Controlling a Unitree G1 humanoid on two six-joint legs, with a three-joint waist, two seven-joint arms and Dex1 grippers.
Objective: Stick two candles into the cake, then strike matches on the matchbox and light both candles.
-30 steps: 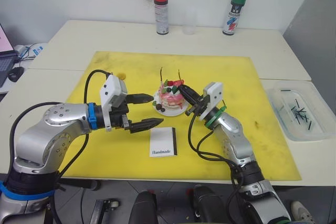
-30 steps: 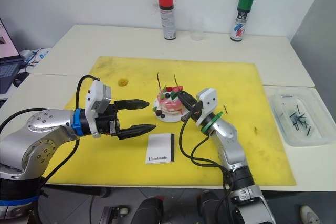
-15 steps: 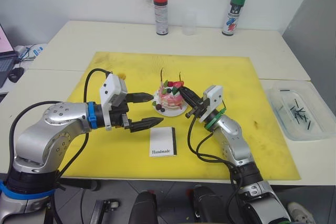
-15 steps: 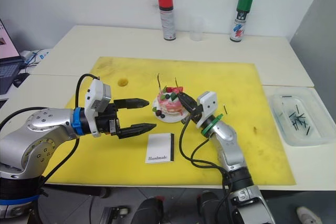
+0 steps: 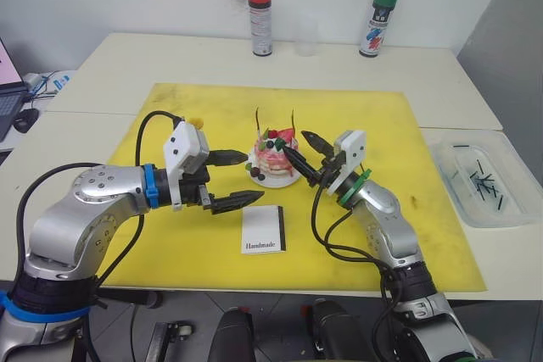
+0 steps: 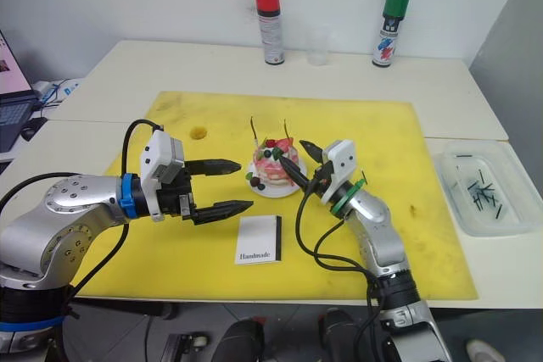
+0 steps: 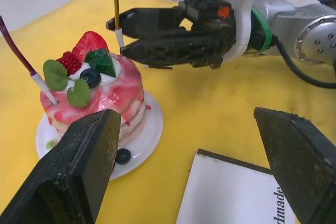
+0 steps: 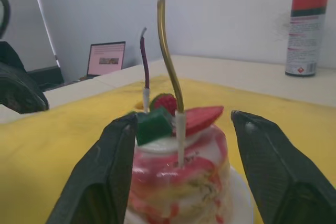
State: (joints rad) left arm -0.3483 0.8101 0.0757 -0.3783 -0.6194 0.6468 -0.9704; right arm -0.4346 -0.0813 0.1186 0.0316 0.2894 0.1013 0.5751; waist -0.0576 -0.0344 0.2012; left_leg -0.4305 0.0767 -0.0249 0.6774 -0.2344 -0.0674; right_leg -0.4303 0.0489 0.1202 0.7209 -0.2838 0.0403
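The pink-and-white cake [image 5: 275, 156] sits on its small white plate [image 5: 273, 181] in the middle of the yellow mat [image 5: 373, 129]. Two candles stand in it, a gold one [image 8: 169, 61] and a purple one [image 8: 144, 61]. My right gripper [image 5: 295, 142] is open just right of the cake, a finger [image 8: 113, 166] on each side of the gold candle's base and not gripping it. The left gripper [image 5: 252, 177] hangs wide open just left of the cake, empty. In front of the cake lies the white matchbox [image 5: 264, 229]. Dark matches [image 5: 482, 177] lie in a tray at the right.
The clear plastic tray [image 5: 441, 163] stands off the mat's right edge. A red-capped spray can [image 5: 260, 14], a green-capped one [image 5: 379, 19] and a clear cup [image 5: 305, 40] stand at the table's far edge. A laptop [image 5: 7, 82] is at the far left.
My right gripper has opened and let go of the gold candle, which now stands in the cake. The right wrist has shifted slightly right. The left arm has not moved.
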